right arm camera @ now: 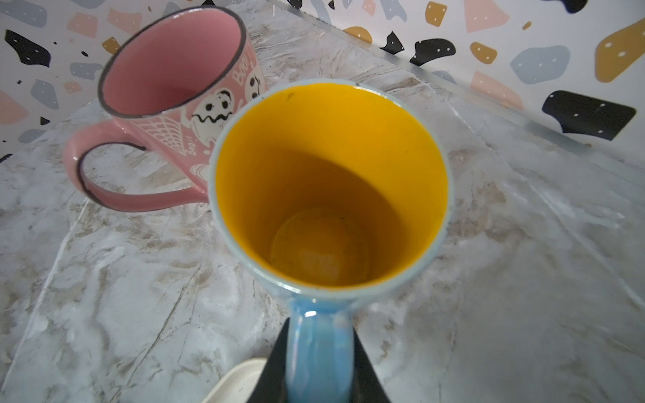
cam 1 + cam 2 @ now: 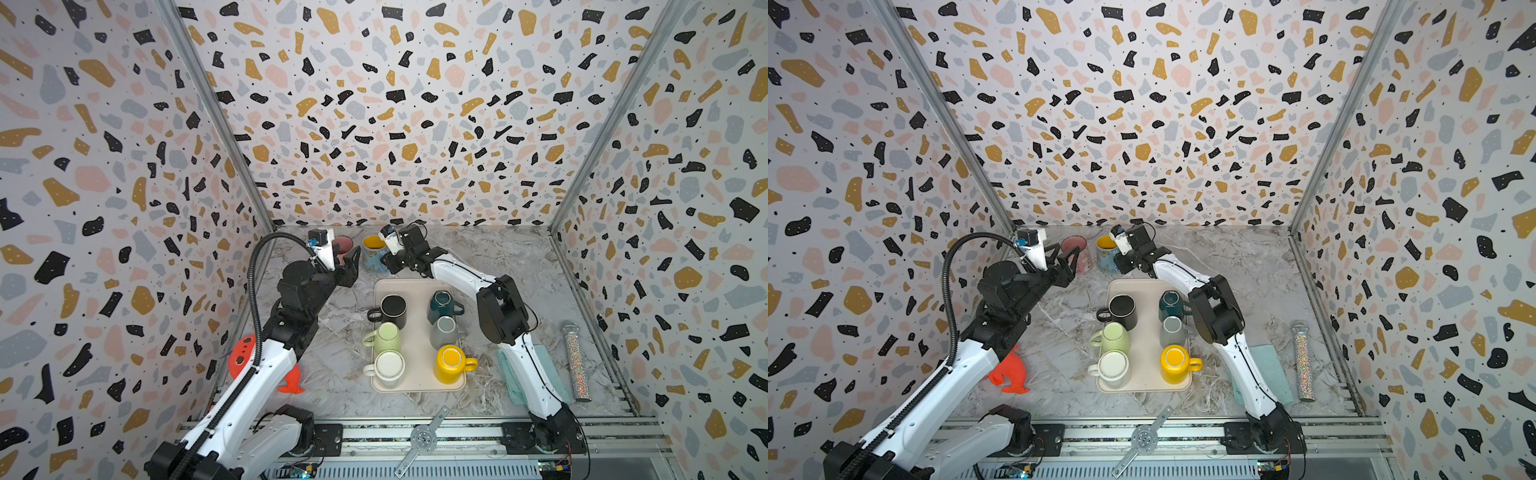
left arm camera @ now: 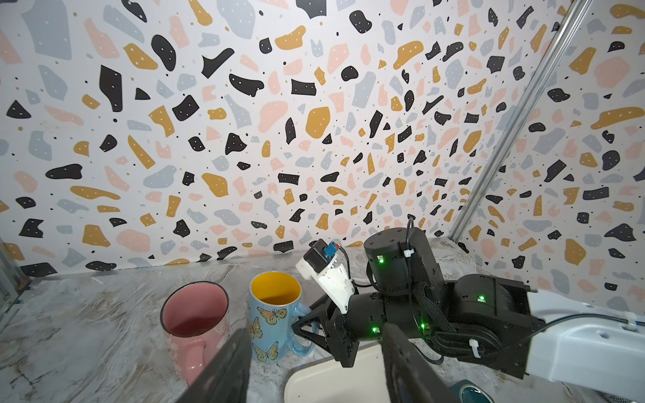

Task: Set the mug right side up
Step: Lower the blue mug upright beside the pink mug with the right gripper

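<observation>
Right gripper [image 1: 319, 335] clasps blue mug [image 1: 331, 181], "BOO" mug [image 1: 174, 62] beside it

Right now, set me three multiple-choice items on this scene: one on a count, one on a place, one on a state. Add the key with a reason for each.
1. How many mugs sit on the beige tray?
A. Four
B. Six
C. Eight

2. Where does the pink ghost mug stand?
A. On the tray
B. On the marble table, beside the blue butterfly mug
C. Stacked on another mug

3. The right gripper is:
A. Open above the tray
B. Shut on the butterfly mug's handle
C. Shut on the pink mug's rim

Key:
1. B, both top views show two rows of three.
2. B, the left wrist view shows both mugs side by side on bare marble behind the tray.
3. B, the right wrist view shows black fingers on either side of the blue handle.
</observation>
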Controlling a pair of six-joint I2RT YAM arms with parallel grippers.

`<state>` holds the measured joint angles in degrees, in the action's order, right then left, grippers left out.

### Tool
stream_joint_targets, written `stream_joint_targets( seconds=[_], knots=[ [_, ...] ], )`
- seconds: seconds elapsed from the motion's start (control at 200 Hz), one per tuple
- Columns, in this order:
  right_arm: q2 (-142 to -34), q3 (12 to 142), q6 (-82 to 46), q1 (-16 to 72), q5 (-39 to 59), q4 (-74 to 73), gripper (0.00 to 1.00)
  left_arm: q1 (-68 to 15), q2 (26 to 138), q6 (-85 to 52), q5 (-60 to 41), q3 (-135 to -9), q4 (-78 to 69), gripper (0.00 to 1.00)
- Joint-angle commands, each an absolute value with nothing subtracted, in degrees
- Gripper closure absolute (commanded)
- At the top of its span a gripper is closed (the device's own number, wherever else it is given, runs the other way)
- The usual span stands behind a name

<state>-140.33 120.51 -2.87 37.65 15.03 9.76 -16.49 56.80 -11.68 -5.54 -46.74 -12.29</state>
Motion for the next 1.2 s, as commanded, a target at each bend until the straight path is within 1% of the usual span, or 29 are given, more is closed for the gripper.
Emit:
stream_joint_targets(
  seconds=[0.0,0.18,0.245,0.405,0.656,1.196],
  knots=[
    [-137.61,125.03,-2.25,38.46,14.95,4.44,0.99,-16.17,55.56,-12.22,-6.15,-46.14,-15.47,0.40],
    [-137.86,125.16,-1.58,39.27,14.71,4.80,0.83,-16.07,55.52,-12.22,-6.15,-46.02,-15.64,0.40],
    [-137.96,125.16,-1.48,39.35,14.36,4.83,0.80,-16.01,55.48,-12.04,-6.15,-46.05,-15.70,0.40],
    [-138.01,125.16,-1.20,39.38,13.39,5.37,0.75,-16.06,55.40,-11.95,-6.23,-45.88,-15.73,0.39],
    [-138.26,125.18,-1.12,39.57,12.58,5.80,0.72,-16.08,55.45,-12.09,-6.42,-45.88,-15.82,0.39],
    [-137.81,124.64,-2.16,40.05,14.77,11.65,0.75,-16.08,55.10,-12.66,-6.94,-45.05,-16.43,0.39]
  ],
)
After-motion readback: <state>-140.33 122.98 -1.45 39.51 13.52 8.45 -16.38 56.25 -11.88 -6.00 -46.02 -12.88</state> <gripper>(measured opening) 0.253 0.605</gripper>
